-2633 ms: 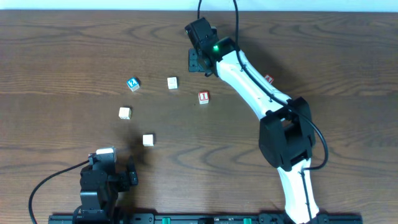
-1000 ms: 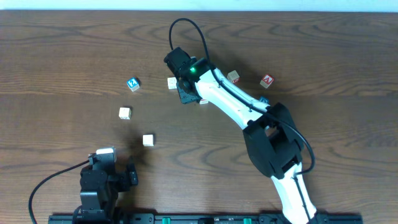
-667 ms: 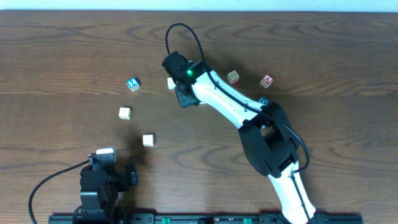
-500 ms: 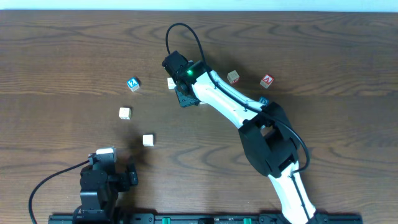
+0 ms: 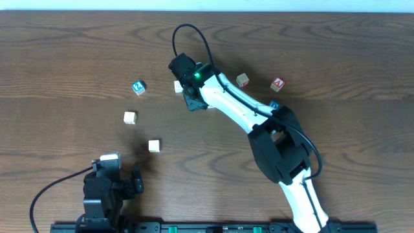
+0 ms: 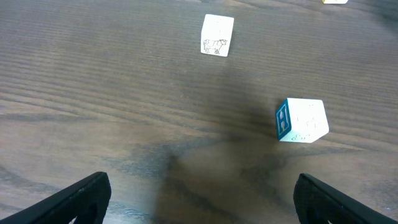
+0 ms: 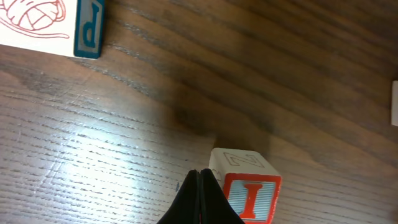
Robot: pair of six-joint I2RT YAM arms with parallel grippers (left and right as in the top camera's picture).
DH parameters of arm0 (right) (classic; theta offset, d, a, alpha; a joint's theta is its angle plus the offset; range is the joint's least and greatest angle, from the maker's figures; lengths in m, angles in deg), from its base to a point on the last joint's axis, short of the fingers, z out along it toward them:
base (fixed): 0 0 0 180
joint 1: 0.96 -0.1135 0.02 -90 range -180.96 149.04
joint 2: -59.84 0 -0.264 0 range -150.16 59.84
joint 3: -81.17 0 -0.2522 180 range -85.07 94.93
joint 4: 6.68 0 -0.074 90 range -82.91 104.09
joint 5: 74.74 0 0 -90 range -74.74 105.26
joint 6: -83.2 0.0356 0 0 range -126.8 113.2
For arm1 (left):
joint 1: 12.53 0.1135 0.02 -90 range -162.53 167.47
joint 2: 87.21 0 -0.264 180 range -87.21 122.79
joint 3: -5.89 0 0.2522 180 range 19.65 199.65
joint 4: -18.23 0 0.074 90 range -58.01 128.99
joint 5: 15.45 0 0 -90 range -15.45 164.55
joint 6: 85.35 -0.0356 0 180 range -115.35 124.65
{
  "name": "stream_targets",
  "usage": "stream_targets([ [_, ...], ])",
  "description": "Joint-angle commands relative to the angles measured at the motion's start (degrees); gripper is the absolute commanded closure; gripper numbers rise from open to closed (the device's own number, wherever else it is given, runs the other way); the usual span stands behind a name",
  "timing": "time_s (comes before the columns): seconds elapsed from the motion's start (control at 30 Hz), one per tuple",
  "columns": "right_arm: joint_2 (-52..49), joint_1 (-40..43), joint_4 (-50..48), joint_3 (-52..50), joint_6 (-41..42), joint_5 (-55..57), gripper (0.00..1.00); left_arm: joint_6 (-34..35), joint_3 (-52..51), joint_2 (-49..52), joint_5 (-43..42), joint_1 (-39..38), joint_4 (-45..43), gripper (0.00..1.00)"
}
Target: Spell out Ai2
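Note:
The red "I" cube [image 7: 252, 196] lies on the table, touching the right side of my right gripper [image 7: 200, 173], which is shut and empty with its tips at the wood. In the overhead view that gripper [image 5: 193, 102] is at the table's middle back and its arm hides the "I" cube. The red "A" cube [image 5: 277, 84] lies to the right, beyond the arm. The blue-and-white "2" cube [image 5: 138, 87] lies to the left. My left gripper [image 6: 202, 205] is open and empty, low near the front left.
Pale cubes lie at the left [image 5: 130, 117], front left [image 5: 154, 145] and beside the right gripper [image 5: 178, 86]. Another cube [image 5: 242, 79] lies near the "A". In the left wrist view, a cow-picture cube [image 6: 217, 35] and a blue-sided cube [image 6: 301, 120] lie ahead.
My right arm swung left and forward from the back centre, over the "I" cube, uncovering the cube near the "A". It has been still for the last 0.7 s. The left arm has not moved.

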Motion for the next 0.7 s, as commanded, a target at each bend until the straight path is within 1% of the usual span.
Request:
stream_targets([
  [0.0,-0.66,-0.44,0.13,-0.33,-0.87,1.73,0.98,-0.2,-1.31,-0.37,0.42,-0.17,1.88,0.05],
  [0.67,-0.66,-0.44,0.48,-0.33,-0.85,3.43,0.98,-0.2,-1.31,-0.37,0.42,-0.17,1.88,0.05],
])
